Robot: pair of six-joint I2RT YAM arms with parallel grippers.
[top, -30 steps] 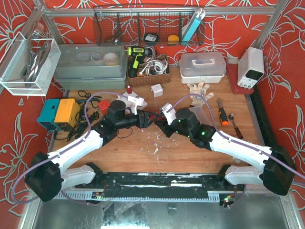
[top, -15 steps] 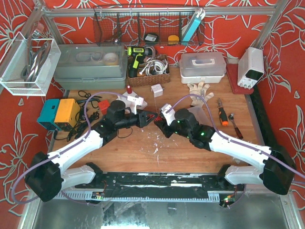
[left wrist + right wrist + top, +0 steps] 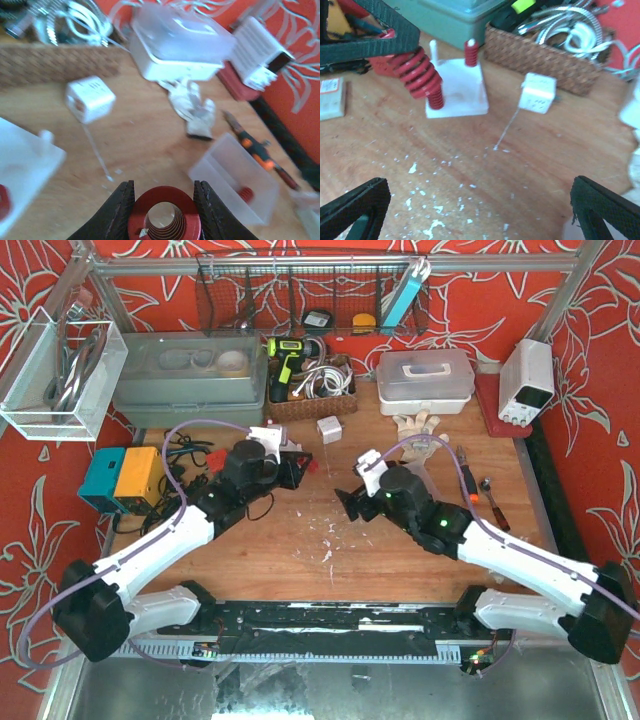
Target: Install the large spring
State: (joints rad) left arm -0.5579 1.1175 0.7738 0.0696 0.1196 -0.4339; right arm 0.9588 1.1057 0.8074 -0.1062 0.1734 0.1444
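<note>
Clenches the left gripper (image 3: 162,207) on the large spring (image 3: 418,71), tilted, lower end in the air, clear of the white base (image 3: 462,92). Shows a small red spring (image 3: 470,53) standing at that base's far corner. Holds the right gripper (image 3: 480,210) released, jaws spread wide, apart from the base.

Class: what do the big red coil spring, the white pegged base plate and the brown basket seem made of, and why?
Big red coil spring: probably painted metal, possibly plastic; even matte red coils. White pegged base plate: likely plastic; smooth, uniform white. Brown basket: woven wicker or similar; criss-cross weave.
</note>
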